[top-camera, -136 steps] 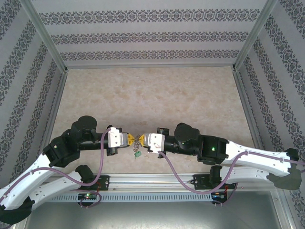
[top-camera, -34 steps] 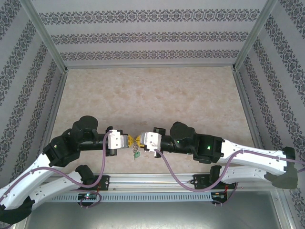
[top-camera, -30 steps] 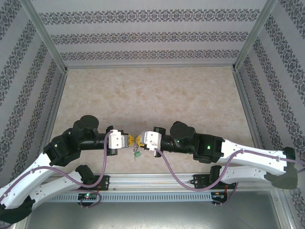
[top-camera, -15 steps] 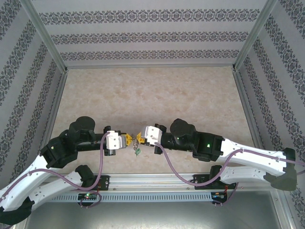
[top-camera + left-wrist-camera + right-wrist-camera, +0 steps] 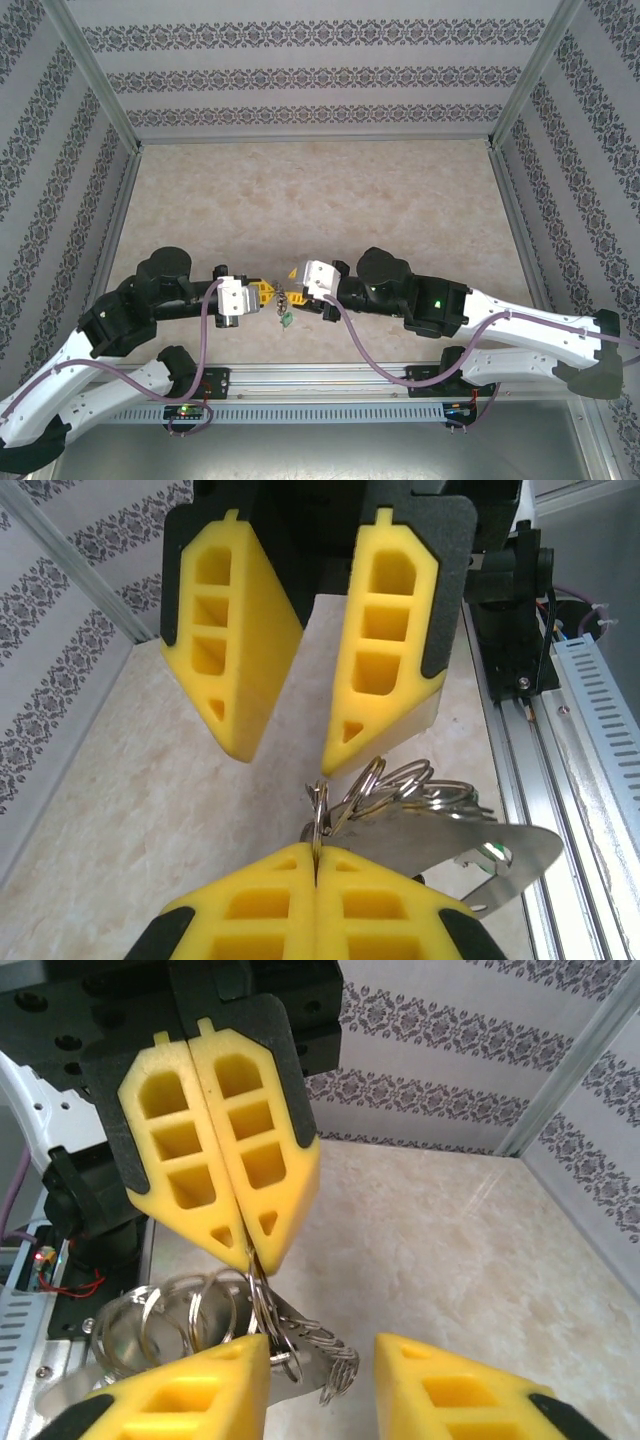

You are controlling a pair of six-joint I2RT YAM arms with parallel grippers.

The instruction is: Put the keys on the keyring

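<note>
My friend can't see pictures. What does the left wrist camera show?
The left gripper, at the bottom, is shut on a small metal ring of the grey keyring, which sticks out to the right. The right gripper faces it from above, yellow fingers apart, over a beige table.

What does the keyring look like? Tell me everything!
The keyring is a flat, shiny grey metal plate with a rounded end, with a bunch of thin silver rings along one edge and a small green tag dangling below. It seems held up off the table. The left gripper is shut, pinching one ring. The right gripper stands open right beside the rings; whether it touches them is unclear.
</note>
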